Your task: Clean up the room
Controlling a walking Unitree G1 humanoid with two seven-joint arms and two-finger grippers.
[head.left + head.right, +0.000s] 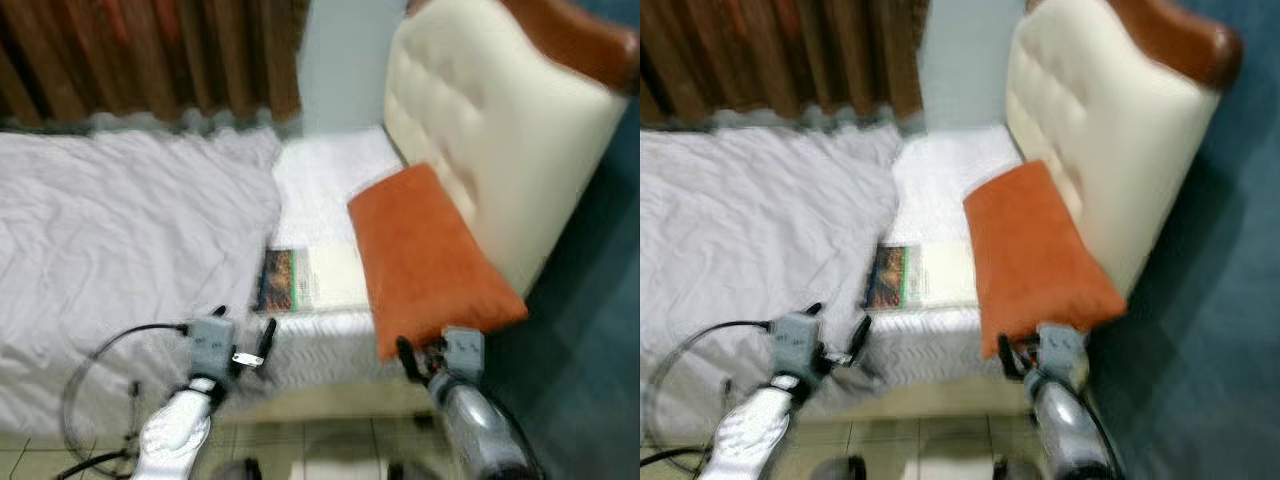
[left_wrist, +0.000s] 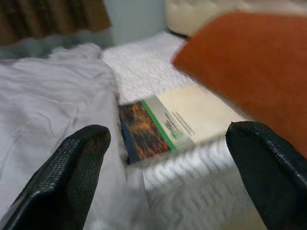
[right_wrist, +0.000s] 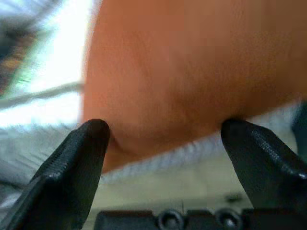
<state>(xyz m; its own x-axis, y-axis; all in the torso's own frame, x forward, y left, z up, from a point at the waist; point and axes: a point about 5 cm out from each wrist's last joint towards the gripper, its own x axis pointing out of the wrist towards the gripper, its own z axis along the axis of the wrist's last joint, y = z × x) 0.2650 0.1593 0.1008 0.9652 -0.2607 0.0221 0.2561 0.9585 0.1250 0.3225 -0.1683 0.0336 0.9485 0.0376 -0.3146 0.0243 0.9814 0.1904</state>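
Poised wide open at the near edge of the bed (image 1: 330,345): right gripper (image 3: 163,139) facing the orange pillow (image 1: 425,255) by the headboard (image 1: 490,130), left gripper (image 2: 168,158) facing the book (image 1: 305,280) beside it. Best approach, probably: deep bite on the pillow's corner, then lift.

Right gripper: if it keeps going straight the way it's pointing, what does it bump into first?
Most likely the orange pillow. The right gripper has its jaws open and aimed at the pillow's near lower edge, which hangs over the side of the mattress. Depth is blurry, so it might graze the mattress edge just below.
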